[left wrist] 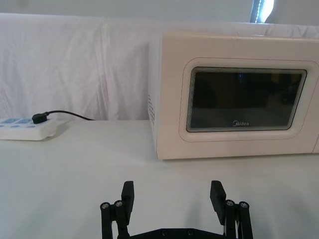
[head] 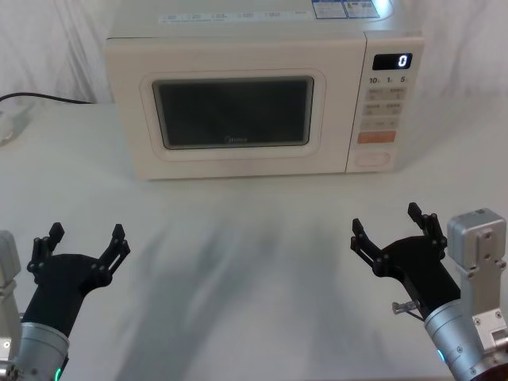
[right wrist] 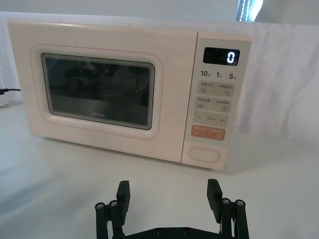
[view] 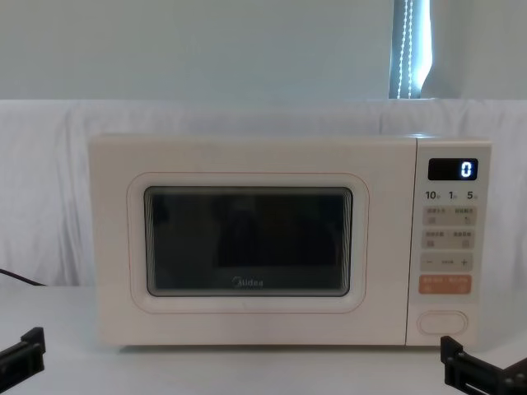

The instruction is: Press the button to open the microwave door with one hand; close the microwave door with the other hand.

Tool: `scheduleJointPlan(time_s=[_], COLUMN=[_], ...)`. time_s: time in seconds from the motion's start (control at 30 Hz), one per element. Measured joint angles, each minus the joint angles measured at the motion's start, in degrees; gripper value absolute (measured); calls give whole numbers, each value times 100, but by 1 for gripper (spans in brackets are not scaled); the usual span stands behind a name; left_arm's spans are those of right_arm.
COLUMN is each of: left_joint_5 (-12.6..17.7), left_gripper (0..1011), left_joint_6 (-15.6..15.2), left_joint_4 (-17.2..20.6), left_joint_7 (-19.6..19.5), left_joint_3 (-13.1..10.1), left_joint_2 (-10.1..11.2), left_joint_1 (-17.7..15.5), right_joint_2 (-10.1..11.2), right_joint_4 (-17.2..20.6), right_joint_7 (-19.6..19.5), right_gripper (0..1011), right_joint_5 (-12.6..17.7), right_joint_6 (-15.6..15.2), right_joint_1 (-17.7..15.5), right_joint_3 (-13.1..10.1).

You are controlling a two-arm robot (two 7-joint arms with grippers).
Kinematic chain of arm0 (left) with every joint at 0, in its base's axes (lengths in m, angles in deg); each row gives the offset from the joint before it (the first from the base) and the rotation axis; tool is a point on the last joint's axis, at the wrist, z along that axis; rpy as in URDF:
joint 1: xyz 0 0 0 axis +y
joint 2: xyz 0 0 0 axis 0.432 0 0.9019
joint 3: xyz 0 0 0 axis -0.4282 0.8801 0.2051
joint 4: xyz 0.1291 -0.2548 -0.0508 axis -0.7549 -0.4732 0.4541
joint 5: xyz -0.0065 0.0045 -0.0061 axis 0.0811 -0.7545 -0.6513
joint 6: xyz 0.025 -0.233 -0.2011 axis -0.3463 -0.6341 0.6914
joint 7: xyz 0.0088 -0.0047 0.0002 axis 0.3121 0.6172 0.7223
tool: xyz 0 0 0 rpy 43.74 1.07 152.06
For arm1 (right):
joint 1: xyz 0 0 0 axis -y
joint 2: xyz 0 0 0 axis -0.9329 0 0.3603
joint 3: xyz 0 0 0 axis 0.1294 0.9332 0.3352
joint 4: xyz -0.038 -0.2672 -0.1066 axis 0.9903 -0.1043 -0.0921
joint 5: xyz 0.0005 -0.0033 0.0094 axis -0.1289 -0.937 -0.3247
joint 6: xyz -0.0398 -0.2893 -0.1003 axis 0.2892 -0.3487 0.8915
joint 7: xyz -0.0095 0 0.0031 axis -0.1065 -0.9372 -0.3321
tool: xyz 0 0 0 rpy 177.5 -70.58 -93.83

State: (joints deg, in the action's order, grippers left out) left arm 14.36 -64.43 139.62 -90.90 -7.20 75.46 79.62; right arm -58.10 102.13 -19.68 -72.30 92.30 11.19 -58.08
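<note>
A cream microwave stands at the back of the white table. Its microwave door (head: 234, 111) (left wrist: 247, 102) (right wrist: 97, 92) (view: 247, 243), with a dark glass window, is shut flush with the body. The button (head: 373, 159) (right wrist: 204, 155) (view: 441, 322) is the plain pill-shaped key at the bottom of the control panel, below an orange key. My left gripper (head: 83, 246) (left wrist: 172, 196) hovers open near the front left of the table, well short of the door. My right gripper (head: 389, 226) (right wrist: 168, 195) hovers open at the front right, facing the control panel from a distance.
The control panel (head: 383, 99) shows a lit "0" display above small beige keys. A white power strip (left wrist: 27, 128) with a black cable lies on the table left of the microwave. White cloth hangs behind. Bare table (head: 254, 238) stretches between grippers and microwave.
</note>
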Motion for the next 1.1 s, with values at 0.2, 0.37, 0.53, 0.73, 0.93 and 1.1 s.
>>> scheduleJointPlan(time_s=[0.2,0.37,0.53,0.73,0.93,1.1], left_joint_5=[0,0,0,0,0,0], left_gripper=[1001,1001,1001,1001,1001,1001], left_joint_6=[0,0,0,0,0,0], left_joint_4=[0,0,0,0,0,0], left_joint_7=[0,0,0,0,0,0], left_joint_3=[0,0,0,0,0,0], left_joint_2=[0,0,0,0,0,0], left_joint_1=[0,0,0,0,0,0], right_joint_2=[0,0,0,0,0,0], right_joint_4=[0,0,0,0,0,0], right_joint_7=[0,0,0,0,0,0], right_gripper=[968,874,723,566,364,191], right_joint_5=[0,0,0,0,0,0], right_joint_6=[0,0,0,0,0,0], right_joint_1=[0,0,0,0,0,0], right_joint_3=[0,0,0,0,0,0])
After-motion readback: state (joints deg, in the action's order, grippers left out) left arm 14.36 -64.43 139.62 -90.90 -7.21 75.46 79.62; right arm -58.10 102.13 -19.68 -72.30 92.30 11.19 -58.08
